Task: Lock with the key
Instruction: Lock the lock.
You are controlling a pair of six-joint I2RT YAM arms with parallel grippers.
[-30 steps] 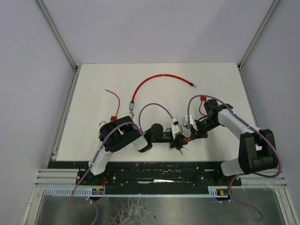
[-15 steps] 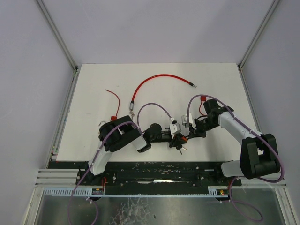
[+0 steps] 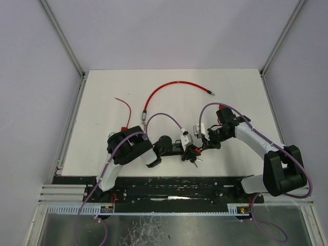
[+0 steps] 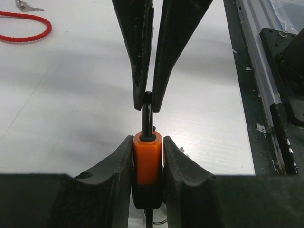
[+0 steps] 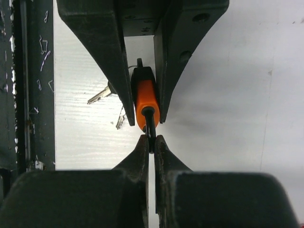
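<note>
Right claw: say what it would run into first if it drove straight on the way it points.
The right claw, shut on the black shackle, would meet the orange padlock body first, clamped in the left claw directly ahead. The gap looks short, though depth is hard to judge.

An orange padlock (image 4: 147, 156) sits horizontal, black shackle (image 4: 147, 124) pointing right, keys (image 5: 100, 97) at its base.

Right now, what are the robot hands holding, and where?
The left gripper clamps the orange padlock by its body; the right gripper pinches its black shackle.
</note>
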